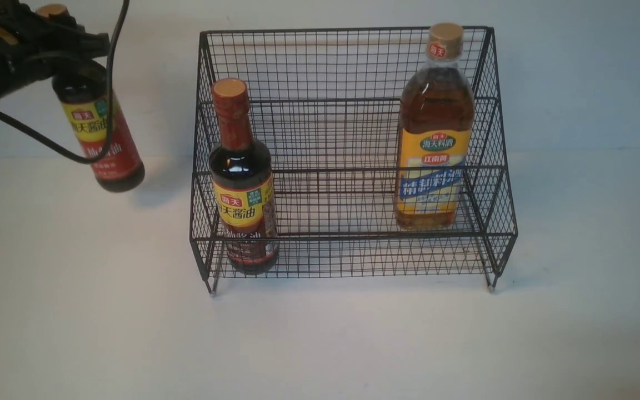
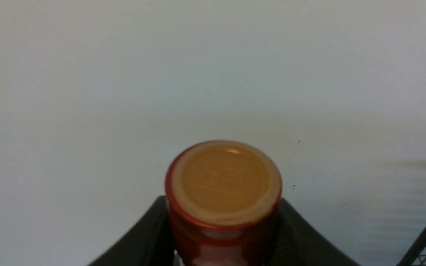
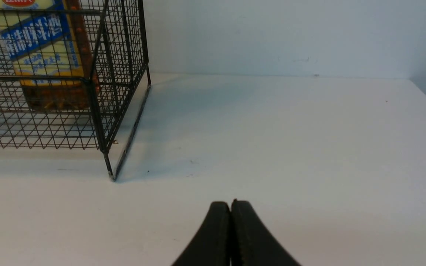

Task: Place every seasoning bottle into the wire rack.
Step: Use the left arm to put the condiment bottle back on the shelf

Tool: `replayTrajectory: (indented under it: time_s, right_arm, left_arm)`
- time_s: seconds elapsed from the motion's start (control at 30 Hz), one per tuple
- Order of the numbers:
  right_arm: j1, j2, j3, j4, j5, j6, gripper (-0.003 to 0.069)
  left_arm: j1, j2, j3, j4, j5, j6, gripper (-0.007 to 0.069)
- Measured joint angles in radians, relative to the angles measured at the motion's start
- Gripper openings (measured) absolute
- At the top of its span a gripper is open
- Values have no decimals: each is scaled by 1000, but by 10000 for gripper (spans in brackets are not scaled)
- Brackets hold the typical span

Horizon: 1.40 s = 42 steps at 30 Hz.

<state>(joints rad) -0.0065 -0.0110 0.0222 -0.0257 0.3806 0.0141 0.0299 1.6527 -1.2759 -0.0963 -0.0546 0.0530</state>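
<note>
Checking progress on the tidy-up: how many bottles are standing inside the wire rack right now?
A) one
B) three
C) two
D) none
C: a dark soy bottle and the amber bottle stand inside the wire rack, while the left gripper holds the third bottle in the air outside it.

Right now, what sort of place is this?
Likely a lab test bench staged as a kitchen shelf: bare white tabletop, blank wall, a black wire rack holding a soy sauce bottle and a cooking-wine bottle. Left gripper holds a second soy sauce bottle.
</note>
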Motion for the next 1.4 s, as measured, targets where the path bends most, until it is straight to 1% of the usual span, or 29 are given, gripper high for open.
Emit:
replayTrajectory:
  time_s: [0.23,0.4,0.53,0.7,0.87,1.03,1.27,1.4]
  right_arm:
    - [0,0,0,0,0,0,-10]
    - [0,0,0,0,0,0,-10]
    - [0,0,0,0,0,0,-10]
    - [0,0,0,0,0,0,-10]
    - [0,0,0,0,0,0,-10]
    - [0,0,0,0,0,0,-10]
    - [0,0,0,0,0,0,-10]
    - [0,0,0,0,0,0,-10]
  left_arm:
    - [-24,-117,0,15,6,0,281]
    - [-24,-189,0,17,34,-1,281]
    - [-44,-234,0,17,49,-1,281]
    - [-134,-296,0,18,49,-1,281]
    - [-209,-305,0,11,35,0,281]
    - [-243,-305,0,10,22,0,281]
    - [-305,-271,0,10,-41,-1,281]
    - [-318,-233,0,2,-67,-11,281]
